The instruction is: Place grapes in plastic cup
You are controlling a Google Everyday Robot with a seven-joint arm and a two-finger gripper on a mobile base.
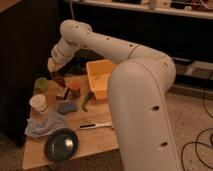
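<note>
1. While the gripper [54, 67] hangs over the far left corner of the desk [95, 139], its fingers are closed tight. The dark grapes [59, 79] seem to dangle from them just below.
2. The green cup [41, 84] stands at the desk's left edge, just beside the grapes and a little lower, not under them.
3. If the fingers let go here, I judge the bunch lands on the desk between the cup and the orange can [75, 89].
4. The cup looks small and light, so a swinging bunch or a finger brushing its rim could tip it or push it off the left edge.
5. A loose bunch may drape over the rim rather than drop in.
6. If the grip is on only a thin stem, it may slip during the sideways move.
</note>
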